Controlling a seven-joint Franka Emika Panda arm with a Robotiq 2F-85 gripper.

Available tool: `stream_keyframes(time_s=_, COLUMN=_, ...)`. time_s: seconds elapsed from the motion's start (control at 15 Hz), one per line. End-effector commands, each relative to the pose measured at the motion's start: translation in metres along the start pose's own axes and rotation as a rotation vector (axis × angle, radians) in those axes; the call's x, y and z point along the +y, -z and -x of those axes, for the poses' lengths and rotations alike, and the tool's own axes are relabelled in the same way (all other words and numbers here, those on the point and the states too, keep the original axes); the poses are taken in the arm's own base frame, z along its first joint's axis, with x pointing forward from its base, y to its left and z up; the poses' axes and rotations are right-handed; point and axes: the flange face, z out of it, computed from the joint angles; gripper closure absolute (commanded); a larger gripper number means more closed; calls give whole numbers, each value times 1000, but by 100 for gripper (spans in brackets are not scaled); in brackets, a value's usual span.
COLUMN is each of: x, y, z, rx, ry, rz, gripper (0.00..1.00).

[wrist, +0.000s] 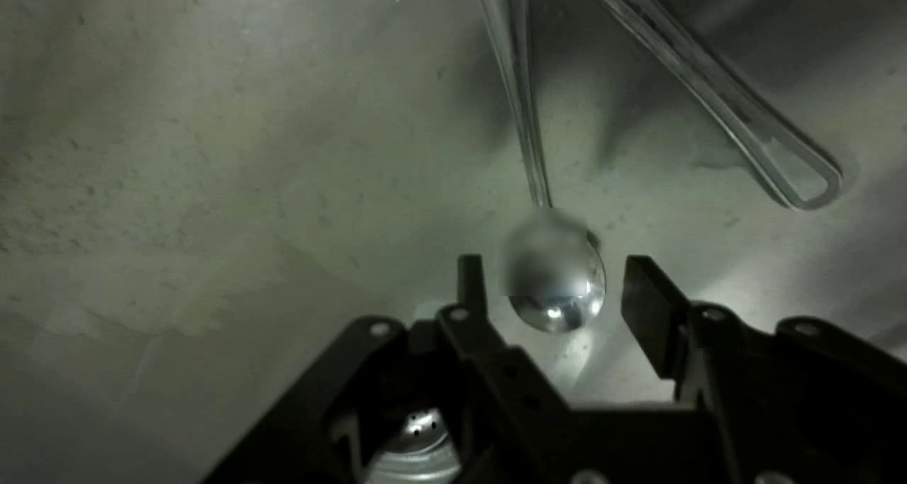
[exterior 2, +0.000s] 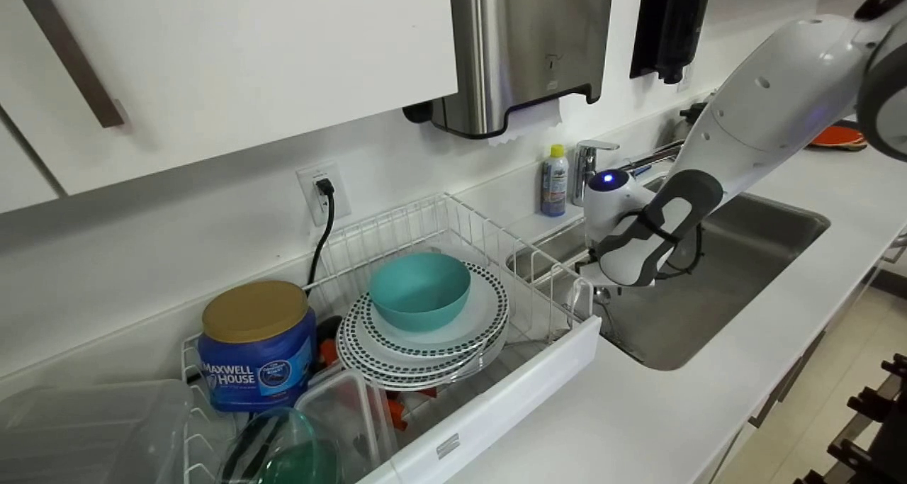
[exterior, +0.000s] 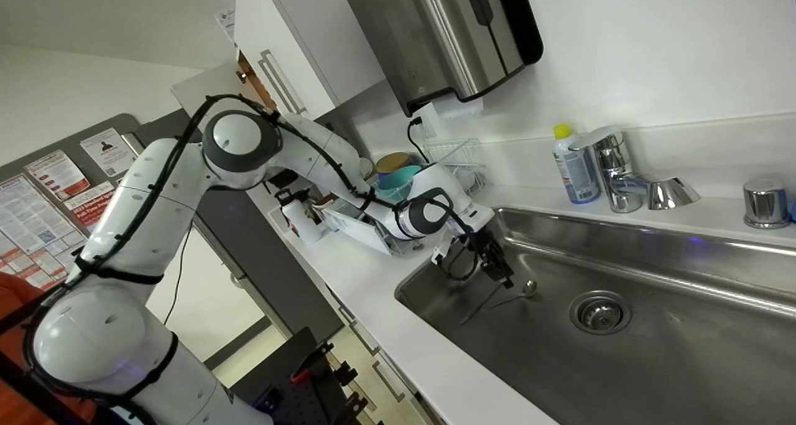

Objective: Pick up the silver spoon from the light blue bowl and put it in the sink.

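The silver spoon (exterior: pixel 528 288) lies on the floor of the stainless-steel sink (exterior: pixel 684 356), near its drain. In the wrist view the spoon's round head (wrist: pixel 560 314) shows between my two fingertips, with a gap on each side; part of it is blurred. Its handle runs away to the top edge. My gripper (wrist: pixel 553 278) is open and holds nothing. In an exterior view the gripper (exterior: pixel 505 280) is low in the sink, close to the spoon's head. The light blue bowl (exterior 2: pixel 419 291) sits on stacked plates in the dish rack, away from the gripper.
A second metal utensil with a looped handle (wrist: pixel 737 115) lies beside the spoon. The drain (exterior: pixel 601 313) is in the sink floor. The faucet (exterior: pixel 615 170) and a spray can (exterior: pixel 575 163) stand behind the sink. The wire dish rack (exterior 2: pixel 489 406) adjoins it, with a coffee tub (exterior 2: pixel 256 349).
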Motion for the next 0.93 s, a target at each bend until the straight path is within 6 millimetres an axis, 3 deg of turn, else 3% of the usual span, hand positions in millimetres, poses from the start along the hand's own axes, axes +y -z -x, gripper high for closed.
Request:
stream_keyframes(time_s=0.0, x=20, y=52, z=-14, rx=20, ry=-32, rz=-45, gripper=14)
stream_keyframes(time_s=0.13, x=32, y=76, z=-22, rx=27, ry=-18, rz=-69, gripper=1)
stream_keyframes(time_s=0.2, x=42, y=89, z=-25, rx=19, ry=10, rz=-79, gripper=0)
stream_keyframes(time_s=0.53, x=85, y=141, z=-32, rx=3, ry=148, rz=-164, gripper=0)
stream_keyframes(time_s=0.87, x=118, y=170, z=-37, rx=-21, ry=220, rz=-192, gripper=0)
